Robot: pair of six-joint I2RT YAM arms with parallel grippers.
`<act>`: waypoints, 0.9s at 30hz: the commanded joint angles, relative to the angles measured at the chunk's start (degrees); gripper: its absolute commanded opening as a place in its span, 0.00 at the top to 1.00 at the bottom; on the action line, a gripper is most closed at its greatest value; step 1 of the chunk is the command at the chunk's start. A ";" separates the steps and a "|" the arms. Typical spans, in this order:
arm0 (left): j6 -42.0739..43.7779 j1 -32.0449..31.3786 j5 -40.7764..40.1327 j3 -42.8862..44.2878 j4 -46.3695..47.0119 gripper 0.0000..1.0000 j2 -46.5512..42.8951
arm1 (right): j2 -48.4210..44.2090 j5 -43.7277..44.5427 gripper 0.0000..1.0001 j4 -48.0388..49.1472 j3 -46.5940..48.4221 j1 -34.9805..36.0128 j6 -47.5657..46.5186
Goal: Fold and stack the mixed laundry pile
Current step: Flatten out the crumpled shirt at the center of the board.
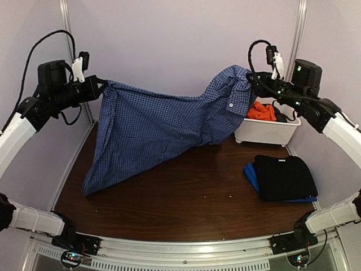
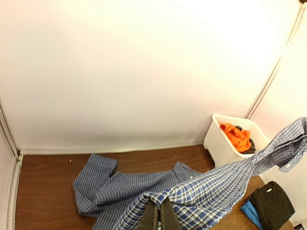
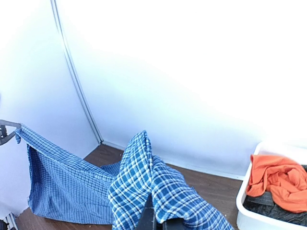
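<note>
Up high, the left tool at upper left and the right tool at upper right are each clamped on the checked shirt, stretching it across the frame's middle, hem hanging above the table, likely to spread it flat for folding.

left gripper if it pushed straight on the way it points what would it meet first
The checked shirt it grips: the left gripper points into the cloth hung across to the right gripper. Beyond, depth is unclear.
</note>
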 commanded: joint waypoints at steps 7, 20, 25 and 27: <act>7.12 -3.15 12.19 13.72 -2.97 1.00 -5.81 | -10.14 -0.11 1.00 -4.20 14.77 0.01 -3.38; 13.39 -27.00 16.30 21.44 -2.37 1.00 -7.19 | -13.24 -14.67 1.00 -8.13 33.26 0.87 0.17; 14.88 -29.94 7.01 22.90 -3.73 1.00 -5.55 | -10.93 -10.35 1.00 -9.14 35.76 0.86 -1.03; 14.52 -29.87 -3.82 20.89 -3.07 1.00 -6.60 | -9.61 -4.88 1.00 -9.41 34.39 0.84 -2.82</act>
